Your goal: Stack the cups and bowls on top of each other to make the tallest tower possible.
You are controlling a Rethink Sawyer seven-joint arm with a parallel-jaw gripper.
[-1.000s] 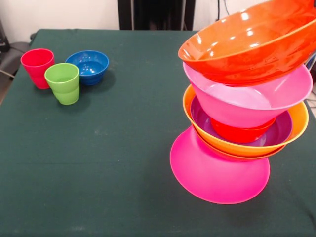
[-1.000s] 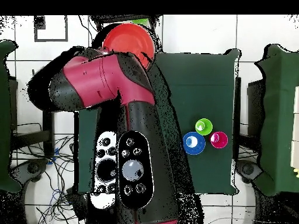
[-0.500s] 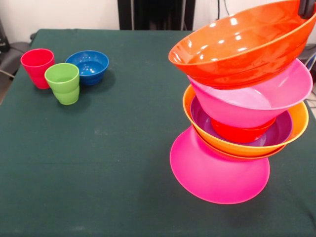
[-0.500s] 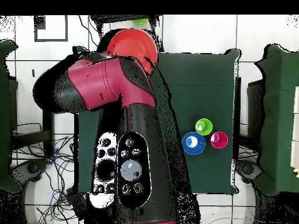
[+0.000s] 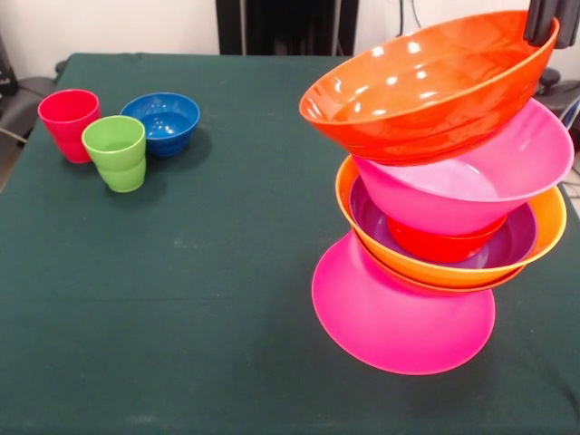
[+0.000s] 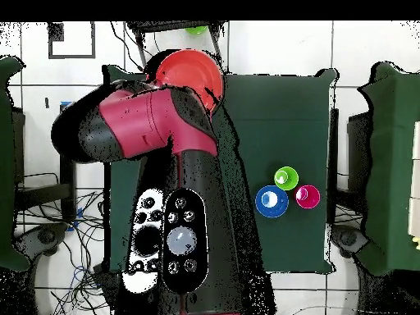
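The tower stands at the right in the front view: an upturned hot pink bowl (image 5: pixel 399 317) as base, then a large orange bowl (image 5: pixel 546 222), a purple bowl (image 5: pixel 518 243), a small red-orange bowl (image 5: pixel 444 245) and a second hot pink bowl (image 5: pixel 530 159). A shallow red-orange bowl (image 5: pixel 426 86) sits tilted on top, its right rim raised. My gripper (image 5: pixel 541 32) is shut on that raised rim. The red cup (image 5: pixel 69 122), the lime green cup (image 5: pixel 115 151) and the small blue bowl (image 5: pixel 163 120) stand together at the far left.
The dark green table (image 5: pixel 199 272) holds everything. In the overhead view my red arm (image 6: pixel 156 131) covers the tower except the top bowl (image 6: pixel 190 75). The green cup (image 6: pixel 285 177), blue bowl (image 6: pixel 272 201) and red cup (image 6: pixel 308 196) sit at the right.
The top red-orange bowl has shifted left over the tower and sunk lower. My gripper's black finger has come into view on its right rim. The cups have not moved.
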